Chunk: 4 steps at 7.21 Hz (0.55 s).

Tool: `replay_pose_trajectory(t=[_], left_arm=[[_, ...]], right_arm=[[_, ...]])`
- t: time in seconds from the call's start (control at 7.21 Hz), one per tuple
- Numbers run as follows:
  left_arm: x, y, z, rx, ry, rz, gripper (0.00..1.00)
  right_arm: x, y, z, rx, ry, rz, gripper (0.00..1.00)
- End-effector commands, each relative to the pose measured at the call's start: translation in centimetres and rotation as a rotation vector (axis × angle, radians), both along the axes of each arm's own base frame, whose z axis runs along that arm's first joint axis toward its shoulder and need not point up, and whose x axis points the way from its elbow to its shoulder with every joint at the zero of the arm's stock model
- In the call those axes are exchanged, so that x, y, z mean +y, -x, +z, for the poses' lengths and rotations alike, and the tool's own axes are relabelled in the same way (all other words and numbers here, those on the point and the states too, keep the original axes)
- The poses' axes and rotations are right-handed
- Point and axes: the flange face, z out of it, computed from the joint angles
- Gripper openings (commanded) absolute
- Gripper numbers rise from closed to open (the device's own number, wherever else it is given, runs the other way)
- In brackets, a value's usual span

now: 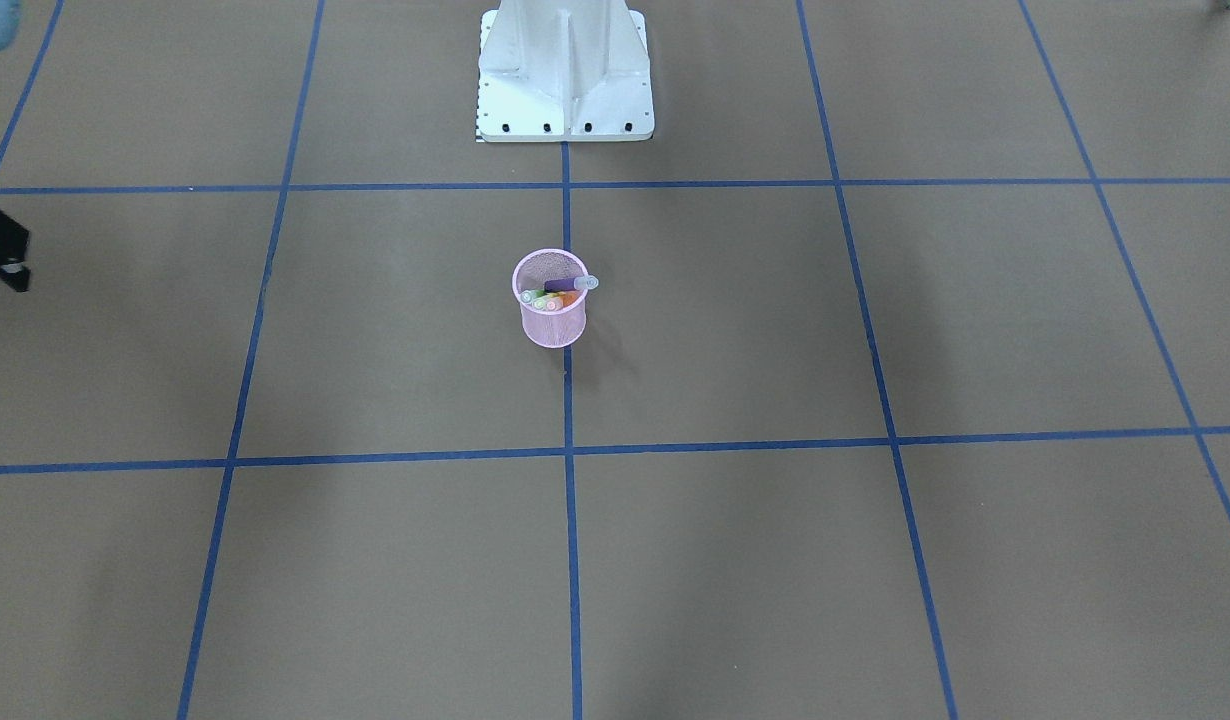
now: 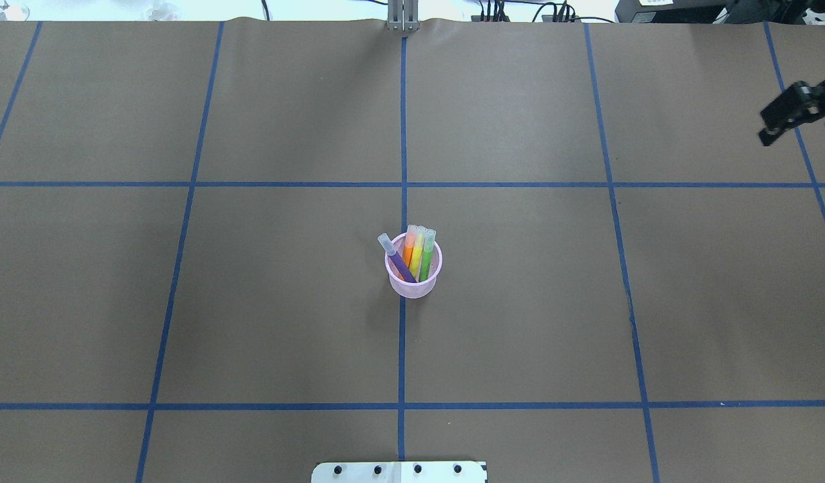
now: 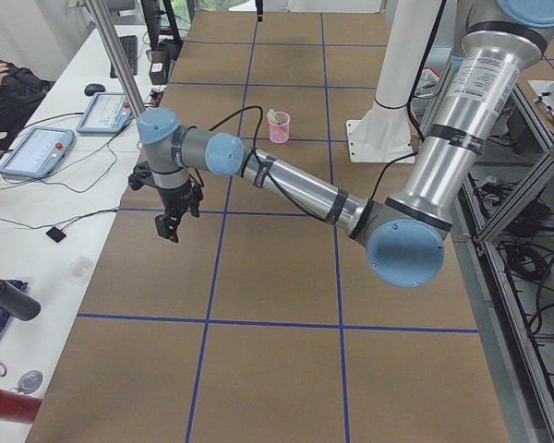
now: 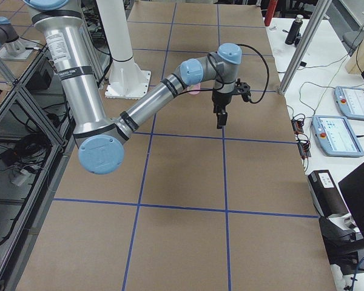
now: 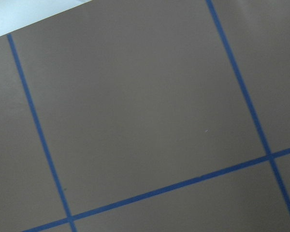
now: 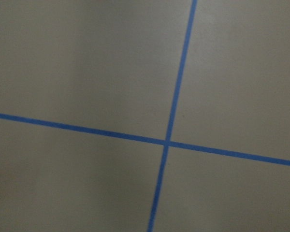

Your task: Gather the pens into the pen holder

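The pink wire-mesh pen holder (image 2: 413, 276) stands upright on the table's centre line and also shows in the front view (image 1: 552, 312). Inside it stand the orange pen (image 2: 409, 247), the yellow pen (image 2: 418, 249) and the green pen (image 2: 426, 255). The purple pen (image 2: 396, 257) leans across the cup with its cap over the rim. My right gripper (image 2: 766, 134) hangs far off at the table's right edge, open. My left gripper (image 3: 170, 227) shows only in the exterior left view, and it is open.
The brown table has blue tape grid lines (image 2: 403, 168). The robot's white base plate (image 1: 565, 70) is at the near middle edge. Both wrist views show only bare table and tape. Operator tables with tablets (image 4: 343, 103) stand beyond the far edge.
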Motion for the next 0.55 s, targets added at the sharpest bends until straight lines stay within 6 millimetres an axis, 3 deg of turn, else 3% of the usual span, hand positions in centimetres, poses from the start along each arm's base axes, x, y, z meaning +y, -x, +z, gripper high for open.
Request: replay_pose_trajectory(t=[0.0, 0.14, 0.28, 0.42], left_arm=[[4.8, 5.2, 8.8, 0.002, 0.042, -0.023, 1.0], [6.5, 5.2, 12.6, 0.002, -0.016, -0.028, 1.0], [7.8, 5.3, 16.5, -0.004, -0.056, -0.032, 1.0], [9.9, 5.6, 18.6, -0.001, -0.076, -0.03, 1.0]], right_arm=[[0.9, -5.5, 7.1, 0.011, 0.052, -0.019, 1.0], [1.0, -9.0, 9.8, 0.012, 0.1, 0.042, 1.0], [2.7, -10.5, 12.5, 0.019, 0.152, 0.069, 1.0], [3.2, -11.2, 13.9, 0.02, 0.174, 0.076, 1.0]])
